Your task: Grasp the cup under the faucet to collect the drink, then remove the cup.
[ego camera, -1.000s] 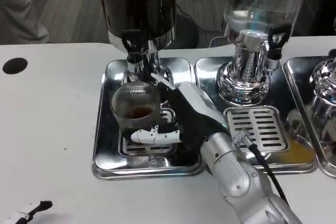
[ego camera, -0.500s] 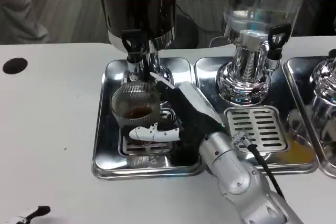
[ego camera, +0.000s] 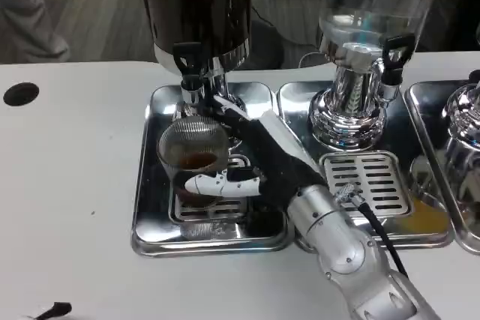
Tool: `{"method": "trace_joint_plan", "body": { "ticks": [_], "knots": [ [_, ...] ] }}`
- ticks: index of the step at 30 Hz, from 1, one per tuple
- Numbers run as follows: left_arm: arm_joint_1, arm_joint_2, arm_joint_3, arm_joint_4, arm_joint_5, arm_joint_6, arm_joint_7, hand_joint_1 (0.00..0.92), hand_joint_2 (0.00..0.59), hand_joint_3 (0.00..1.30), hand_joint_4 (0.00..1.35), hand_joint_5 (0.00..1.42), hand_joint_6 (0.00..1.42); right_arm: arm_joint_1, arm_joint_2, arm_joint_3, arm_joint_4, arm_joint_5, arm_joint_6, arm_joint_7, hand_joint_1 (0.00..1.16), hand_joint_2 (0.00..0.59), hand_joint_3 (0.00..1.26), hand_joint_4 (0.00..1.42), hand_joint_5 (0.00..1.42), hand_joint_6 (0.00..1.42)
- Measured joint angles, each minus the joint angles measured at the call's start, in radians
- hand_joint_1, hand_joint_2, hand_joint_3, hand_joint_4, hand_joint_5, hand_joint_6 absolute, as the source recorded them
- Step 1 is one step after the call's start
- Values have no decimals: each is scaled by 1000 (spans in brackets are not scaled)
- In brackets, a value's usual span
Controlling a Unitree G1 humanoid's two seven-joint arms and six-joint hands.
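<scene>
From my remote station, I see the right hand (ego camera: 251, 159) open at the cup (ego camera: 193, 151), fingers (ego camera: 217, 183) spread, so the cup is not yet grasped. The cup is a ribbed clear glass with a little brown drink at the bottom. It stands on the left tray (ego camera: 150, 185), over the drip grate (ego camera: 196, 211), just below and slightly near of the faucet (ego camera: 190, 73) with its black lever. That faucet belongs to the dark dispenser (ego camera: 199, 5) at the far side of the left tray. I cannot tell whether liquid is running from the faucet.

The right forearm (ego camera: 345, 252) reaches in from the near right corner, crossing the seam between the left tray and the middle tray (ego camera: 300, 103), a black cable (ego camera: 375, 234) running along it. On the middle tray stands the clear dispenser (ego camera: 375, 5) on a chrome base, with its own slotted grate (ego camera: 369, 183) in front. A third tray (ego camera: 431, 121) shows at the right edge, with a chrome base on it.

At the near left corner, a dark fingertip of the left hand (ego camera: 51, 310) pokes into view; I cannot tell whether that hand is slack or clenched. A black hole (ego camera: 20, 94) marks the white table (ego camera: 67, 185) at far left.
</scene>
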Motion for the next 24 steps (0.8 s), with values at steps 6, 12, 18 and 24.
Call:
{"method": "trace_joint_plan", "body": {
  "ticks": [6,12,18,24],
  "knots": [
    [0,0,0,0,0,1,-2,6,81,300,231,227,532,-2,1,0,28,3,-22,1,768,91,183,237,297,200],
    [0,0,5,0,-3,1,-3,6,81,311,232,229,529,-3,3,-1,36,5,-33,-4,791,88,238,305,351,243],
    [8,0,5,0,-3,-1,-3,8,91,313,235,237,534,-1,10,-2,41,5,-44,-22,797,89,294,358,399,288],
    [33,-11,5,-5,-3,-3,-3,8,92,314,240,238,534,3,11,-4,41,5,-46,-31,799,89,323,372,402,293]
  ]
}}
